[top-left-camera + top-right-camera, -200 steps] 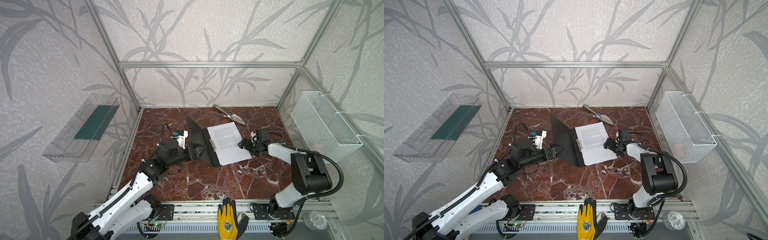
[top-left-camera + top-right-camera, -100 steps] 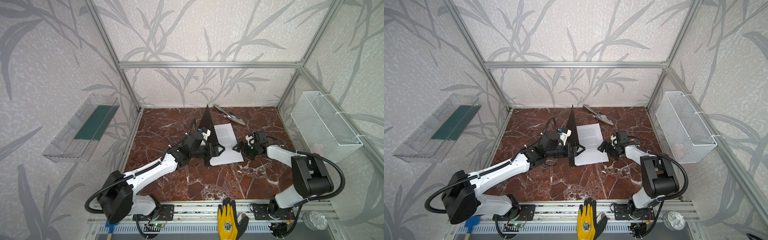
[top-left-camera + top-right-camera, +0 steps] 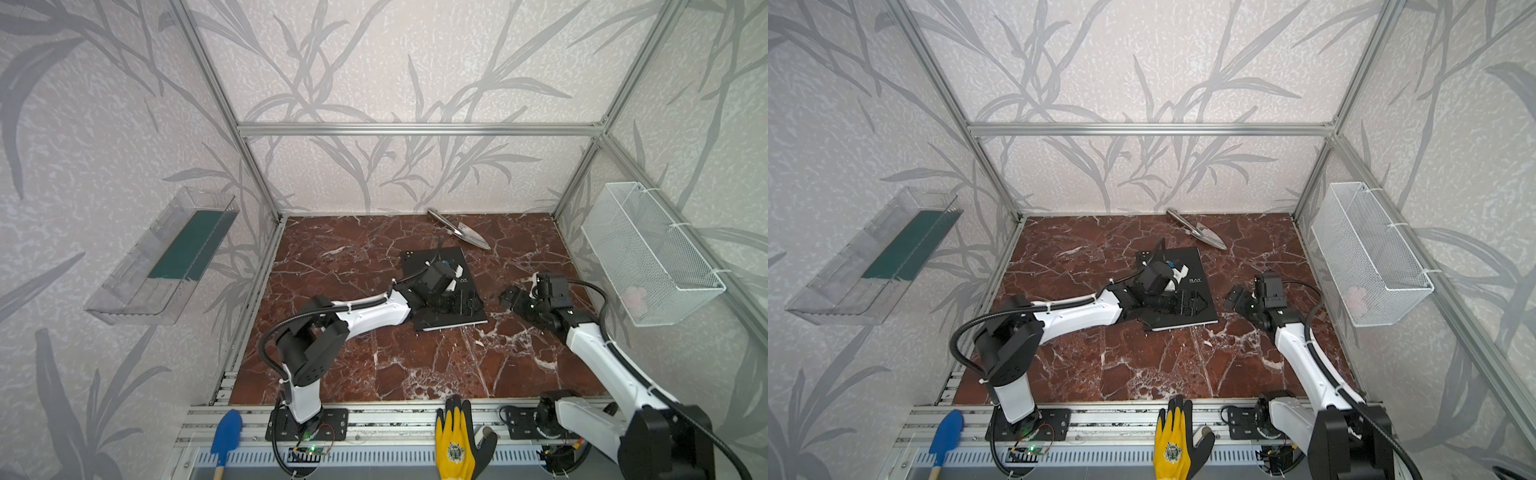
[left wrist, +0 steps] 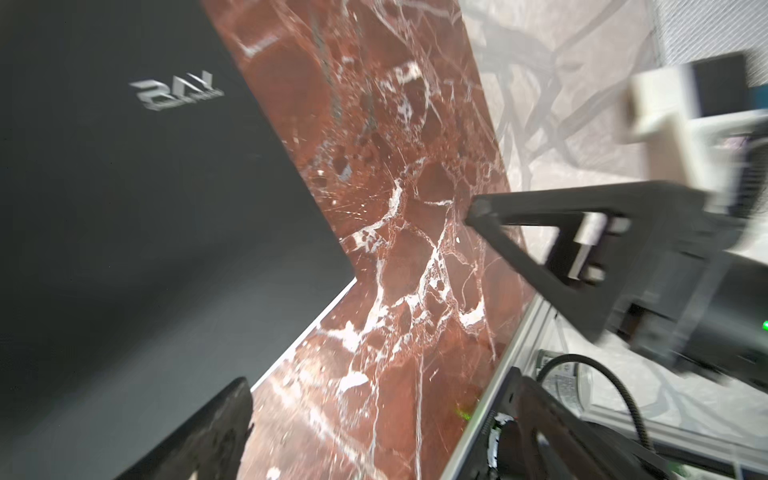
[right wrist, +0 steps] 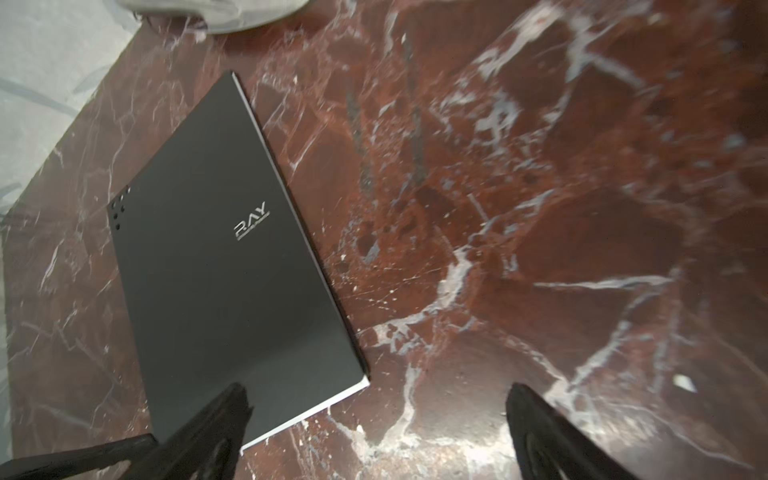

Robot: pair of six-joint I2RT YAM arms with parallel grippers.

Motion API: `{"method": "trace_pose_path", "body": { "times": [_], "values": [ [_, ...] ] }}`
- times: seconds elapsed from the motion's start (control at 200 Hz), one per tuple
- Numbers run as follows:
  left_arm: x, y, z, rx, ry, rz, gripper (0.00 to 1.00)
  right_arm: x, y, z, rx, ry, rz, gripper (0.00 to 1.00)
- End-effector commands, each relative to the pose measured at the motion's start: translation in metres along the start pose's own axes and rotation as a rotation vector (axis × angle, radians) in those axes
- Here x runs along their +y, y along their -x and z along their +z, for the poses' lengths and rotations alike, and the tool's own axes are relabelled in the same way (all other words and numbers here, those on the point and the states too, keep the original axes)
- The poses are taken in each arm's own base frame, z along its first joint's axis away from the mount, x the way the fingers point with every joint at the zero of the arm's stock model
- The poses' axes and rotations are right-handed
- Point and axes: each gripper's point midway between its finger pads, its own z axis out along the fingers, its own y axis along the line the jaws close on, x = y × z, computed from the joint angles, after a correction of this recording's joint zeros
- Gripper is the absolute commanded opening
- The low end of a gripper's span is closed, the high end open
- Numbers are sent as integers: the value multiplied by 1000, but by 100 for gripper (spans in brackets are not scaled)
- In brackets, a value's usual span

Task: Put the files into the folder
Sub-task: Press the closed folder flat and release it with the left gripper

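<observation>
Red marble bench [image 3: 374,353] is occupied centrally by the closed black folder [image 5: 216,282], a thin white edge, apparently the files [image 5: 316,409], showing beneath its cover. The left gripper [image 3: 1192,305], spread wide above it, and the right gripper [image 3: 510,298], likewise open alongside, are best lifted straight clear.

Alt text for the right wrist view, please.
A closed matte-black folder marked RAY lies on the red marble table, a thin white edge showing along one side. The right gripper hangs above with its jaws wide apart, one over the folder's edge.
</observation>
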Motion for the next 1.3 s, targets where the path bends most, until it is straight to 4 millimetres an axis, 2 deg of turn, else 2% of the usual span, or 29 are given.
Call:
{"method": "trace_pose_path", "body": {
  "times": [0.0, 0.06, 0.13, 0.22, 0.335, 0.45, 0.54, 0.63, 0.715, 0.87, 0.98, 1.045, 1.19, 1.25, 1.295],
  "values": [
    [-11, -2, 15, 27, -8, 31, 98, -21, 3, -13, -63, -90, -1, 97],
    [-19, -2, 15, 29, -27, 38, 98, -18, 4, -16, -78, -68, -9, 98],
    [-30, 1, 5, 19, -40, 66, 97, -14, 6, -16, -82, -42, -24, 99],
    [-41, 5, -18, -23, -66, 98, 97, -5, 5, -16, -72, 5, -36, 99],
    [-33, 9, -53, -102, -58, 112, 97, 9, 6, -18, -95, 93, -50, 99],
    [5, 20, -100, -245, 7, 60, 98, 18, 8, -26, -131, 152, -59, 99],
    [54, 32, -147, -375, 112, -35, 98, 25, 9, -33, -158, 201, -81, 99],
    [123, 34, -204, -511, 362, -131, 99, 24, 11, -38, -178, 196, -85, 99],
    [175, 28, -259, -617, 631, -162, 99, 23, 12, -38, -179, 191, -84, 99],
    [235, 25, -340, -783, 1061, -157, 99, 23, 11, -29, -171, 192, -89, 99],
    [267, 26, -370, -850, 1226, -174, 99, 19, 11, -23, -171, 174, -98, 99],
    [282, 27, -379, -884, 1269, -152, 99, 18, 11, -20, -175, 168, -105, 99],
    [295, 37, -386, -1067, 1199, -70, 99, 16, 10, -15, -188, 170, -115, 99],
    [303, 34, -399, -1148, 1242, -74, 99, 17, 10, -14, -192, 185, -121, 99],
    [308, 32, -402, -1127, 1259, -66, 99, 17, 9, -12, -195, 186, -121, 99]
  ]
}}
